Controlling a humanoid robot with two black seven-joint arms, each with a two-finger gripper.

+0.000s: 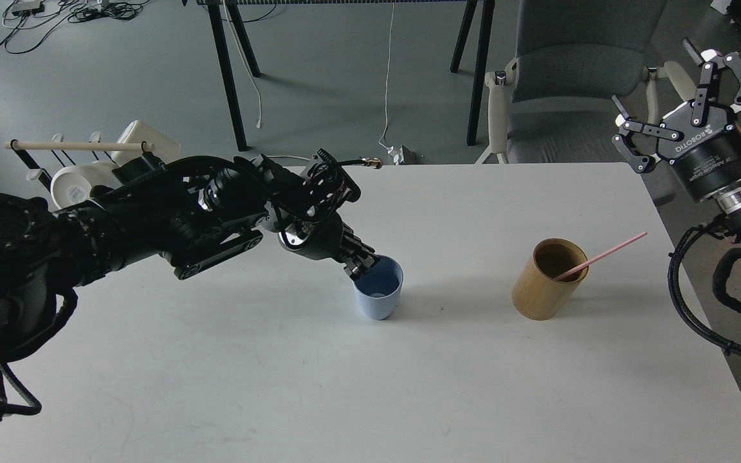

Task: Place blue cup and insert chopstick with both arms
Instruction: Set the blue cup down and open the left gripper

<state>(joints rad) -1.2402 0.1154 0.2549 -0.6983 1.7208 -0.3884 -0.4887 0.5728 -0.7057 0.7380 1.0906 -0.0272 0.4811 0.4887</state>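
Left jaws: head view shows the left gripper point(363, 262) pinched on the far-left rim of the blue cup point(379, 287), one finger looks to dip inside. A rim grip makes sense for a small tapered cup.
Right jaws: the right gripper point(686, 109) hangs spread wide and empty, up past the table's point(216, 386) far-right corner, well apart from everything.
Cup: upright on the table, mid-surface, so I'd guess it's being set down or just about released.
Chopstick: the pink chopstick point(602, 256) leans in the tan holder point(547, 280), top end sticking out toward the right arm, handy for a grab.
Background: mug rack far left, chair behind.
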